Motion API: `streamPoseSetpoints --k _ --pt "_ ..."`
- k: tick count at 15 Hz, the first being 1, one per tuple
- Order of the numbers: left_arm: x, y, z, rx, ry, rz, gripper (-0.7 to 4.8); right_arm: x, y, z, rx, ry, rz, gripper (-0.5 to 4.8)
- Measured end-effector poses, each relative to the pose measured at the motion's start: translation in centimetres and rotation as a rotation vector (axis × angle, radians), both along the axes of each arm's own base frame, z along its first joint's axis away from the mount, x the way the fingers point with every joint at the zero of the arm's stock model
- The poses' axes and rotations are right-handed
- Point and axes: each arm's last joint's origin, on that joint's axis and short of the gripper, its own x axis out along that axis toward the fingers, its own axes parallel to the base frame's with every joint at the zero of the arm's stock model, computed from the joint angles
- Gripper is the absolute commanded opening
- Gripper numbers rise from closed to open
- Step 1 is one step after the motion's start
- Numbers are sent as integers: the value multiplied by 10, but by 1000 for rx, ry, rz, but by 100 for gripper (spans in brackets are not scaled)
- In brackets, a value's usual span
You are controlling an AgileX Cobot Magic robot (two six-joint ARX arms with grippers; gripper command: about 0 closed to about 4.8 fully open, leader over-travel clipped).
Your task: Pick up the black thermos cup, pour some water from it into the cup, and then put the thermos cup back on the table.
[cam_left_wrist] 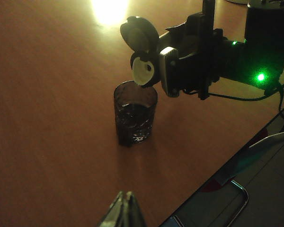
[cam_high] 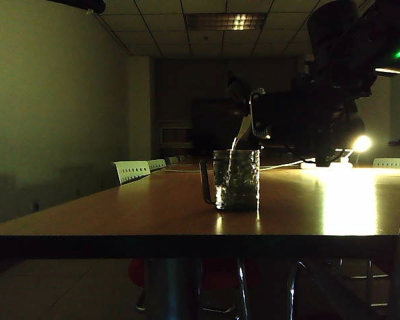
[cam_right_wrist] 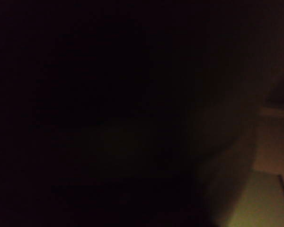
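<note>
My right tool (cam_left_wrist: 180, 66) is clamped on the black thermos cup (cam_left_wrist: 154, 61), tipped spout-down just above the glass mug (cam_left_wrist: 135, 112) so water lands inside, while my left tool (cam_left_wrist: 125, 210), fingers together, waits near the mug.

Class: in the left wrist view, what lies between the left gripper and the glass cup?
Only bare table. The left gripper, shut, sits apart from the cup, with nothing on the wood between them.
</note>
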Motion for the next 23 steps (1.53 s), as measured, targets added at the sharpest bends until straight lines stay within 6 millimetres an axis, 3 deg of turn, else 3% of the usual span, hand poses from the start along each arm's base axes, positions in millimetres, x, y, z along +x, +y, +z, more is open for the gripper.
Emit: streamPoseSetpoints --k 23 --pt "0 0 0 0 0 0 -6 1 0 3 -58 -37 15 103"
